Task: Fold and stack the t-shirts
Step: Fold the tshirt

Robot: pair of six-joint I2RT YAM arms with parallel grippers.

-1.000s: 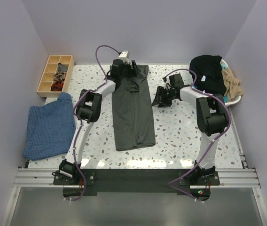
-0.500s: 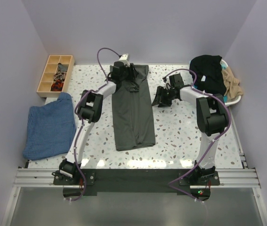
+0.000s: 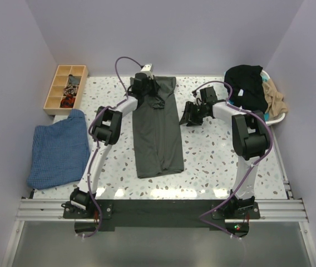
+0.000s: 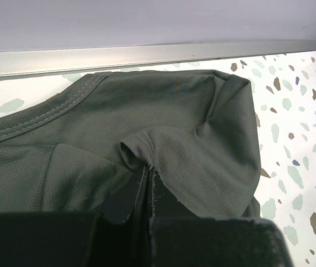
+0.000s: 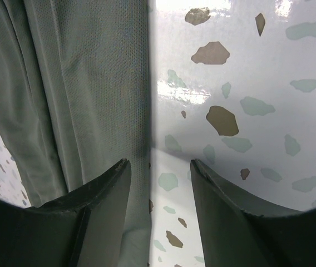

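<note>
A charcoal-grey t-shirt (image 3: 158, 133) lies folded lengthwise into a long strip down the table's middle. My left gripper (image 3: 153, 92) is at its far end, shut on a pinched ridge of cloth near the shoulder. In the left wrist view the t-shirt (image 4: 197, 122) puckers up into the closed left gripper (image 4: 148, 186). My right gripper (image 3: 186, 118) stands open at the strip's right edge. In the right wrist view one of the right gripper's (image 5: 158, 167) fingers is over the t-shirt (image 5: 91, 83) and the other over bare table. Black (image 3: 246, 84) and tan (image 3: 275, 100) t-shirts are heaped at the far right.
A white basket (image 3: 280, 117) holds the heap at the far right. A blue cloth (image 3: 58, 147) lies folded at the left edge. A wooden compartment tray (image 3: 65, 88) stands at the far left. A metal rail (image 4: 147, 54) runs along the table's far edge.
My left gripper has shut on the charcoal t-shirt's far end, bunching the cloth. The right gripper has stayed open in the same place.
</note>
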